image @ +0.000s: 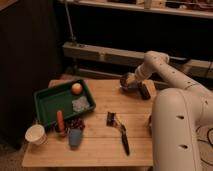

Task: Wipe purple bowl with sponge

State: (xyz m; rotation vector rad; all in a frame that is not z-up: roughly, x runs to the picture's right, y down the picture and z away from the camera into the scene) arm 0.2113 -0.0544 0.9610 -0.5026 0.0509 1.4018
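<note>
Purple bowl (127,89) at the far right part of the wooden table (100,149), seen only as a dark rounded shape, most of it covered by the gripper (130,83) that hangs right over it. A pale yellow patch at the gripper's tip looks like the sponge (129,78), touching or just above the bowl; whether the gripper is clamped on it cannot be told, as everything here merges into one dim cluster. Just beside the bowl to the right stands a small black block (145,90). The white arm (172,80) curves in from the right, its thick lower section filling the bottom right corner and cutting off the table's edge there. Nearer the middle of the table lies a black-handled brush (123,140), with a small dark object (111,118) by its head that is hard to make out. On the left, a green tray (52,102) holds an orange ball (76,88) and a pale grey translucent wad (80,104). In front of the tray stand an orange upright item (60,121), a blue cup (75,137) and, at the table's near left corner, a white cup (36,134)
</note>
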